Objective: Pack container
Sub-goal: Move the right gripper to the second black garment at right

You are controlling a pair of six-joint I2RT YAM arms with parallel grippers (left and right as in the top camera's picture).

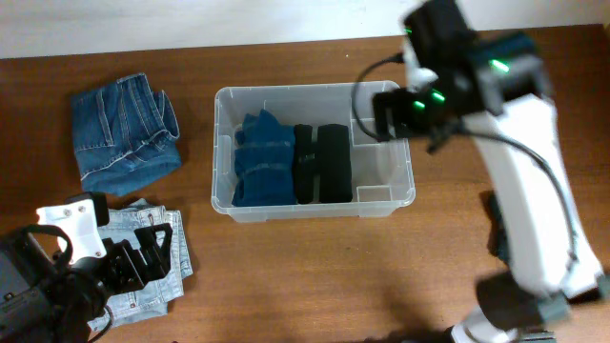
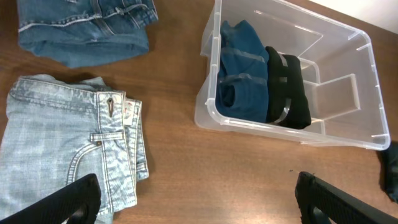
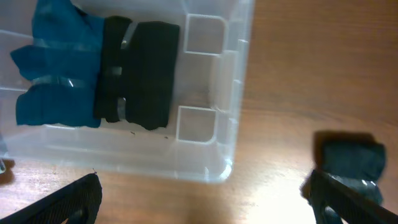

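Note:
The clear container point(image 1: 315, 89) stands mid-table. It holds a folded blue garment point(image 1: 262, 157) at its left and a folded black garment point(image 1: 321, 162) beside it; its right part is bare. It also shows in the left wrist view point(image 2: 249, 127) and the right wrist view point(image 3: 124, 155). My left gripper point(image 2: 198, 186) is open and empty, high above folded light-blue jeans point(image 2: 68, 143), at the front left point(image 1: 152, 248). My right gripper point(image 3: 202, 183) is open and empty, above the container's right end point(image 1: 405, 110).
Folded dark-blue jeans point(image 1: 124, 133) lie at the far left. A dark folded garment point(image 3: 348, 158) lies on the table right of the container, partly hidden by the right arm in the overhead view point(image 1: 498, 229).

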